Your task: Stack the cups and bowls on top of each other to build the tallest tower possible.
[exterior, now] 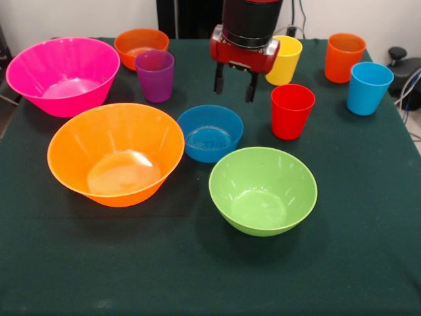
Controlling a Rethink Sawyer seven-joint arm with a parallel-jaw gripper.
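Every bowl and cup stood apart, upright and empty on the dark green table [52, 263]; nothing was stacked. The large pink bowl [63, 75] sat far left, the large orange bowl [116, 154] nearer, the small orange bowl [141, 46] at the far edge. The small blue bowl [210, 133] lay mid-table, the green bowl [263, 190] near right. The purple cup [155, 76] stood on the left in the front view; the yellow cup [284, 60], red cup [292, 110], orange cup [344, 57] and light blue cup [368, 87] stood to the right. My gripper [235, 87] hung straight down above the table just beyond the blue bowl, fingers spread apart, holding nothing.
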